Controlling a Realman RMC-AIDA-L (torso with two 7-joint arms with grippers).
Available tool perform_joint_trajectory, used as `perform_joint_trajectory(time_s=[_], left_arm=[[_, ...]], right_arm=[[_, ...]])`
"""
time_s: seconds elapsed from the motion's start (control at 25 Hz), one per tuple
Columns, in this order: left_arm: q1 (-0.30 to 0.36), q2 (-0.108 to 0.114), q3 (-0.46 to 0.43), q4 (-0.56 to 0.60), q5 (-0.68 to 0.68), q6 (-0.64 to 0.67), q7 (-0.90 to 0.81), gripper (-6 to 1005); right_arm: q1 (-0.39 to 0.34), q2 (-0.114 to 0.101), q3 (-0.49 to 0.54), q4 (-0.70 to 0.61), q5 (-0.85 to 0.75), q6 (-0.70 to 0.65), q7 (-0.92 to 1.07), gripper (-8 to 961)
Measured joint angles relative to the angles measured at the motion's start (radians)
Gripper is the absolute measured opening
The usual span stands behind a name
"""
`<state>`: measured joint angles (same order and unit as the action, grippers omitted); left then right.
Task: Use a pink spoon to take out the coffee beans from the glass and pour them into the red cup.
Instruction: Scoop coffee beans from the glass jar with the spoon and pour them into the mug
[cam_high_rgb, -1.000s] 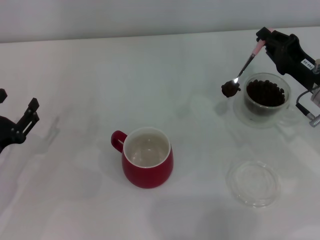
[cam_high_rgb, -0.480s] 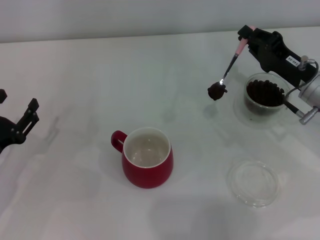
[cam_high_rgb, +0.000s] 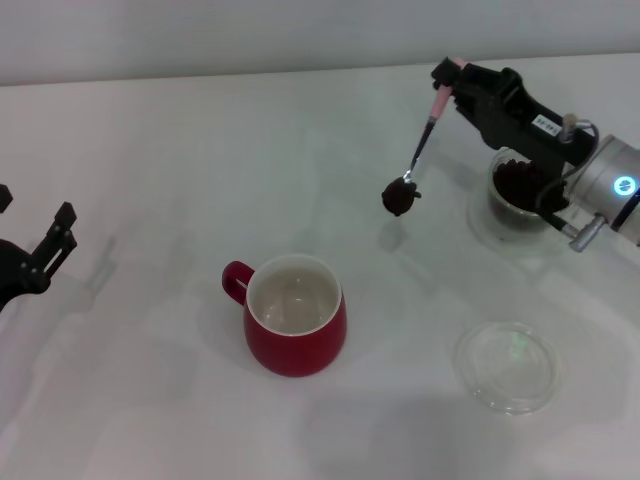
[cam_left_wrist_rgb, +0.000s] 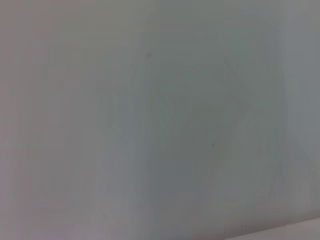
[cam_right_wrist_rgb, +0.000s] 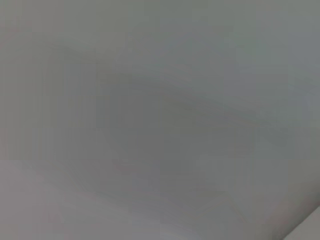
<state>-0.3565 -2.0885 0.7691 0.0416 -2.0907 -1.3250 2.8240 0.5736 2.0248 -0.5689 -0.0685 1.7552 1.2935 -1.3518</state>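
My right gripper (cam_high_rgb: 452, 82) is shut on the pink spoon (cam_high_rgb: 424, 140) by its pink handle. The spoon hangs down to the left, above the table, with a heap of coffee beans (cam_high_rgb: 398, 198) in its bowl. It is between the glass and the red cup. The red cup (cam_high_rgb: 293, 314) stands at the middle front, its white inside bare, its handle to the left. The glass (cam_high_rgb: 520, 190), with more coffee beans (cam_high_rgb: 516, 178) inside, stands at the right, partly behind my right arm. My left gripper (cam_high_rgb: 45, 254) is open at the far left, parked.
A flat clear round dish (cam_high_rgb: 506, 366) lies at the front right. The white table (cam_high_rgb: 180, 180) spreads around the cup. Both wrist views show only a plain pale surface.
My right gripper has carried the loaded spoon leftward and a little toward the front, away from the glass and closer to the red cup. The left arm has barely moved.
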Motion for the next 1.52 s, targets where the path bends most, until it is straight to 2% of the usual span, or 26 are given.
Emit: perform_joint_trajectory(time_s=[0.72, 1.32, 1.52], left_arm=[[0.014, -0.001, -0.002, -0.006, -0.001, 0.0, 0.0, 761], [0.024, 0.001, -0.003, -0.006, -0.002, 0.001, 0.0, 761], [0.025, 0.001, 0.0, -0.006, -0.002, 0.001, 0.0, 762]], right_arm=[[0.075, 0.004, -0.083, 0.067, 0.0, 0.013, -0.011, 149], [0.151, 0.003, -0.119, 0.153, -0.022, 0.017, -0.06, 149], [0.156, 0.003, -0.118, 0.171, -0.041, 0.015, -0.069, 149]])
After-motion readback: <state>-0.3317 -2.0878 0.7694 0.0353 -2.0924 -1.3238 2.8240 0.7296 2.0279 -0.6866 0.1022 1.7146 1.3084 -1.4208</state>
